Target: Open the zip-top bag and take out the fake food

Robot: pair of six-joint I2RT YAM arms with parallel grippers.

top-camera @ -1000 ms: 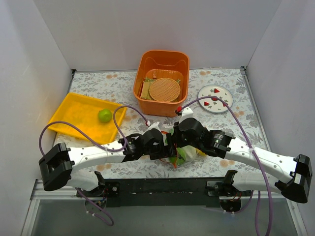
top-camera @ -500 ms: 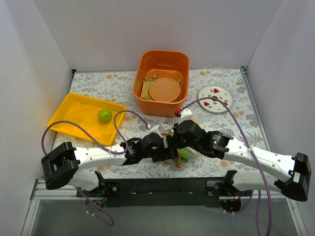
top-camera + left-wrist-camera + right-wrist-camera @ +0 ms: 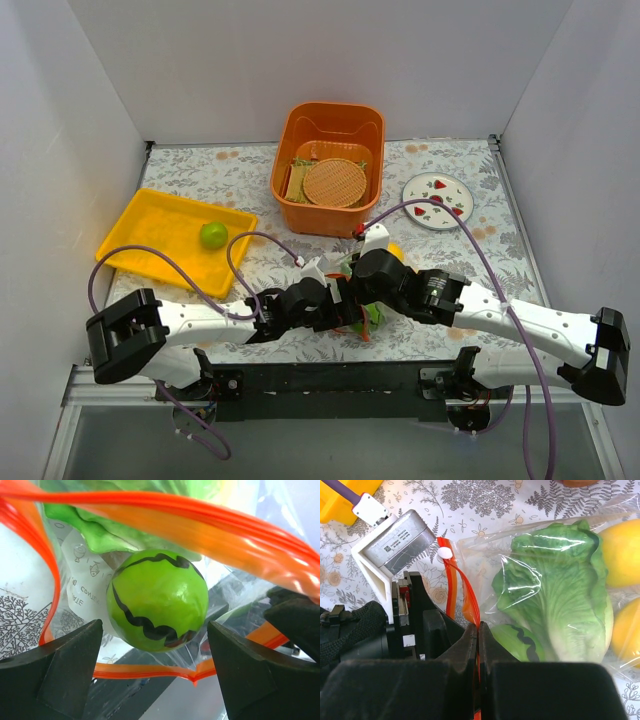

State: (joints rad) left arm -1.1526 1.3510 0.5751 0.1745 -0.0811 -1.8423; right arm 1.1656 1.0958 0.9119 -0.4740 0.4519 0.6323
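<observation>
Both wrists met near the middle of the table, close to its near edge and the black mounting rail (image 3: 340,378). The clear, crinkly plastic zip-top bag (image 3: 520,545) lay there on the flower-printed tablecloth (image 3: 480,250), mostly hidden under the wrists in the top view.

Room around it:
- Bare cloth lay between the bag and the deep orange plastic tub (image 3: 290,150) behind it. The tub held a tan woven disc (image 3: 334,182).
- To the left, the flat yellow tray (image 3: 150,235) sat well apart from the bag, with one round green lime (image 3: 212,235) on it.
- At far right, the small white plate with red marks (image 3: 437,190) stood clear of the arms.
- White walls closed the table on three sides.

Jaws:
- The left gripper (image 3: 156,652) stood wide open at the bag's mouth.
- A second green lime with a wavy black line (image 3: 157,600) sat between its fingers (image 3: 60,675), inside the plastic. A gap showed on either side of it, and nothing was gripped.
- The thin orange-red zip strip (image 3: 200,515) looped above and below that lime.
- The right gripper (image 3: 478,635) was pinched fully together on the zip strip, holding that edge of the bag up.

Still in the bag were the pale green leafy cabbage piece (image 3: 560,590), lying against the marked lime, and two yellow lemons (image 3: 622,552) at its far side
</observation>
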